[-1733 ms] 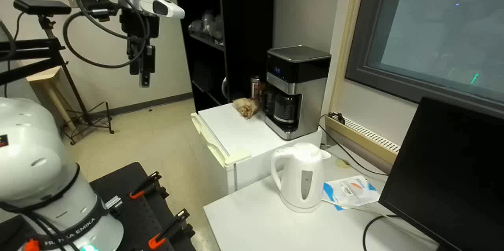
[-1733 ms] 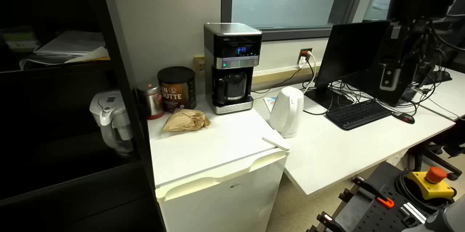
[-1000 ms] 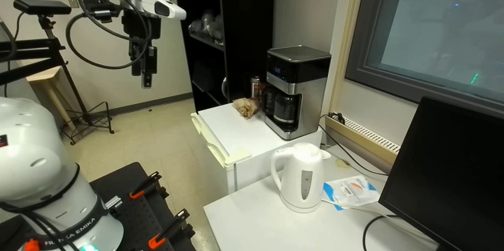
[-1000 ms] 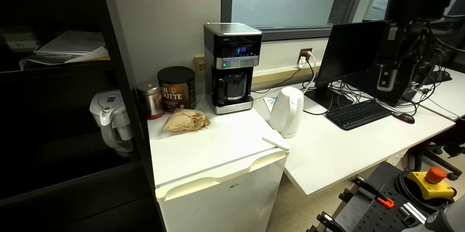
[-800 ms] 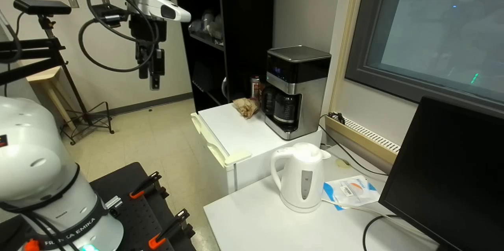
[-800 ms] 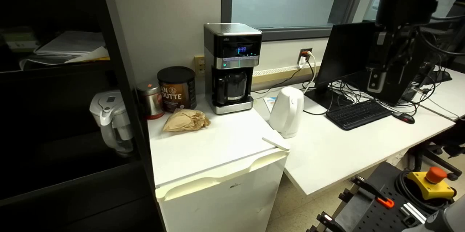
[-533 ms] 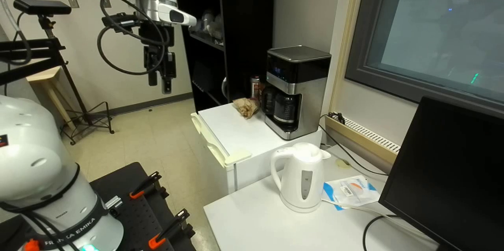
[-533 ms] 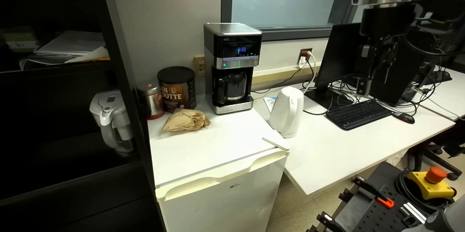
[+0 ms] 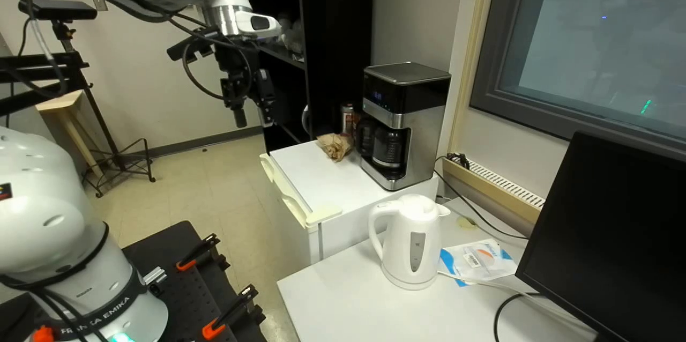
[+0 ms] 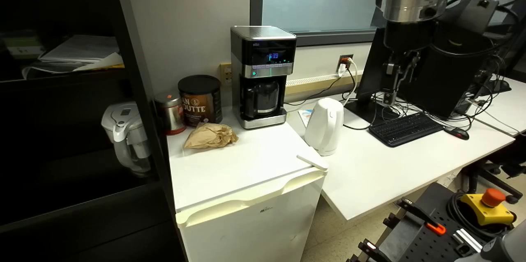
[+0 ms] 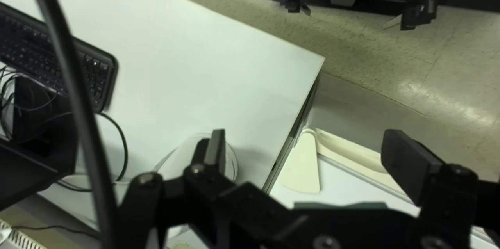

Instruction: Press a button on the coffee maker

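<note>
The coffee maker (image 9: 427, 133) is boxy, black and silver, and stands upright on the white mini fridge in both exterior views. Its front (image 10: 269, 50) shows a lit blue display (image 10: 273, 56) above a silver band with a row of buttons (image 10: 269, 70). The carafe (image 10: 266, 97) sits in the recess. It does not show in the wrist view. My gripper (image 9: 253, 118) hangs in the air, well apart from the coffee maker, pointing down and slightly tilted. In the wrist view the gripper (image 11: 304, 137) is open, with nothing between its fingers.
A white kettle (image 9: 412, 245) stands on the desk beside the fridge (image 10: 246, 171). A paper bag (image 10: 211, 135), a coffee can (image 10: 200, 104) and a metal canister (image 10: 170, 114) stand beside the coffee maker. A monitor (image 9: 605, 224) and keyboard (image 10: 407, 128) are on the desk. A black shelf (image 9: 335, 36) stands behind.
The arm has swung toward the fridge and coffee maker, rightward in an exterior view and leftward in another. The gripper has tilted. The coffee maker and other objects have not moved.
</note>
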`<state>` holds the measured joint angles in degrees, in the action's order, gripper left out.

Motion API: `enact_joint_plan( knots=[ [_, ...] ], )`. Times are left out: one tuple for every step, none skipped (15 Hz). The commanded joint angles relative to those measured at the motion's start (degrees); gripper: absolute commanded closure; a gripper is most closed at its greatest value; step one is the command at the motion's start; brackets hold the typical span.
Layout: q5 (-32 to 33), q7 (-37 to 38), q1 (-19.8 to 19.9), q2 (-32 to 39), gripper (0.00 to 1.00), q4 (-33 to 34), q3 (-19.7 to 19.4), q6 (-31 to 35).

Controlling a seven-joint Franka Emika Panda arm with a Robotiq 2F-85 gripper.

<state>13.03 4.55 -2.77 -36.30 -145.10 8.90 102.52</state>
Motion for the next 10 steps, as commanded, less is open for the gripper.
enact_joint_plan(
  knots=[
    [6.1,0.3,-0.3,3.1,0.0,-0.5,0.9,7.5],
    [8.0,0.8,-0.2,3.9,0.08,-0.8,1.2,10.2],
    [9.7,1.0,0.0,4.9,0.26,-0.8,1.4,12.7],
    [11.7,1.6,0.2,5.6,0.32,-1.0,1.6,15.7],
    [13.6,2.0,0.5,6.7,0.4,-1.1,1.8,18.7],
    [15.6,2.8,0.8,7.6,0.47,-1.3,2.0,21.6],
    [17.5,3.6,1.2,8.9,0.57,-1.2,2.2,24.3],
    [19.8,4.8,1.8,9.9,0.63,-1.3,2.6,27.3],
    [22.1,6.2,2.4,11.1,0.69,-1.2,2.9,30.3],
    [24.7,7.6,3.0,12.3,0.79,-1.0,3.2,33.1]
  ],
)
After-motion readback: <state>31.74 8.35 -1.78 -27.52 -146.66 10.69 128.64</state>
